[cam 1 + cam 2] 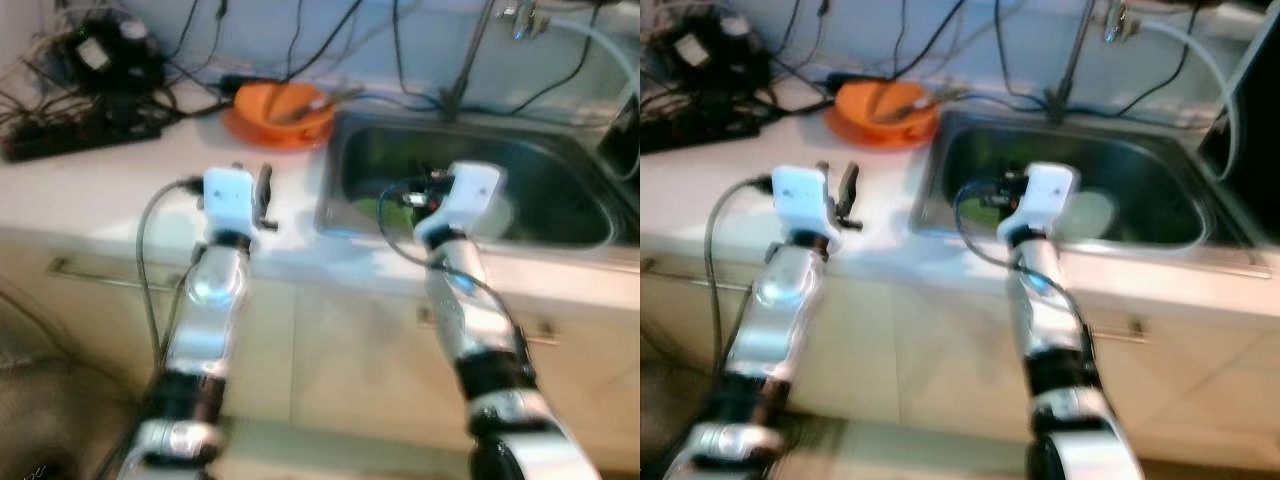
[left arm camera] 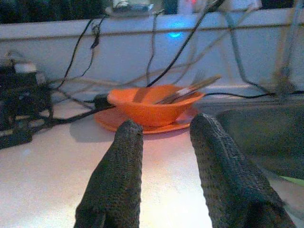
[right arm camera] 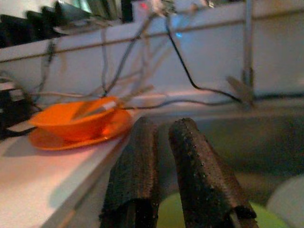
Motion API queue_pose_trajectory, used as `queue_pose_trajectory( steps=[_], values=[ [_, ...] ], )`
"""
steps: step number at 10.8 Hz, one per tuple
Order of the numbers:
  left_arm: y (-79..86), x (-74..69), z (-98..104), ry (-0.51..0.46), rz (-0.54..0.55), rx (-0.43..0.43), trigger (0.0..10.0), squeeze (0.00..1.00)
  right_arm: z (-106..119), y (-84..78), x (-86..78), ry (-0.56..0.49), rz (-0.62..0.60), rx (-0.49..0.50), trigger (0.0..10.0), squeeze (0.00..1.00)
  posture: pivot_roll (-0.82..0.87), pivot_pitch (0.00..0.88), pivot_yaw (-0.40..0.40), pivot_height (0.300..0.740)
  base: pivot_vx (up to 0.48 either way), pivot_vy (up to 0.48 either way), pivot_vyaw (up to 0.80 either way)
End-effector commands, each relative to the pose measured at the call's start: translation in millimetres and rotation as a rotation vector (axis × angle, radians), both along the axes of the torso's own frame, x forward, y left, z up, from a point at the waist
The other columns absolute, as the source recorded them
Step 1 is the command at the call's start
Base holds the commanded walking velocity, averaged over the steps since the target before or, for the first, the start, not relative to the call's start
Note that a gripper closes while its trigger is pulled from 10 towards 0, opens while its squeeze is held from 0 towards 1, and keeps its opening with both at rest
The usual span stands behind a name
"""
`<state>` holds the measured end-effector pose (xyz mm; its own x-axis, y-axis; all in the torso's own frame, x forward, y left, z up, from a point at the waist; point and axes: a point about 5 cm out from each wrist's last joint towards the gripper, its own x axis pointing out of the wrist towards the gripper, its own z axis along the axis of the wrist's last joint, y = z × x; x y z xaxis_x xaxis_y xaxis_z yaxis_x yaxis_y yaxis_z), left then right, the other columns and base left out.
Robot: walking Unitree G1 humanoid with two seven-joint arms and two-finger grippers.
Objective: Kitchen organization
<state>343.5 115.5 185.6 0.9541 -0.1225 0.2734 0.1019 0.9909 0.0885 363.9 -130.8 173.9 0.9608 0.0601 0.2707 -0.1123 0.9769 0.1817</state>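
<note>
Head views bright but motion-blurred, glare on counter (image 1: 120, 190); wrist views dimmer, bkgd soft.

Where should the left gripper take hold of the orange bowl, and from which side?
Probably the orange bowl by its near rim, one finger inside and one outside, coming from the counter edge. Utensils lean over the rim toward the sink, and cables crowd the back. The left gripper already faces it, open.
</note>
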Motion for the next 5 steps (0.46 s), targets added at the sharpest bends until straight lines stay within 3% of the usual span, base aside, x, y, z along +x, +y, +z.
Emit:
queue_pose_trajectory(
  steps=[1, 3, 5],
  values=[
    [4.9, 1.4, 2.5, -0.008, 0.016, 0.002, 10.0, 0.00, 3.8, 3.4, -0.4, -0.011, 0.007, 0.011, 10.0, 0.00, 0.19, 0.033, -0.009, 0.740, 0.000, 0.480, 0.00],
    [3.2, 1.2, 3.2, -0.013, 0.012, 0.010, 10.0, 0.00, 2.3, 1.7, 0.0, 0.001, 0.001, 0.020, 10.0, 0.00, 0.19, 0.032, -0.006, 0.740, 0.000, 0.356, 0.00],
    [1.4, 1.2, 3.2, -0.016, 0.009, 0.021, 10.0, 0.00, 1.1, 2.6, -0.6, 0.009, 0.001, 0.019, 10.0, 0.00, 0.19, 0.039, -0.002, 0.740, 0.000, 0.000, 0.00]
  ],
)
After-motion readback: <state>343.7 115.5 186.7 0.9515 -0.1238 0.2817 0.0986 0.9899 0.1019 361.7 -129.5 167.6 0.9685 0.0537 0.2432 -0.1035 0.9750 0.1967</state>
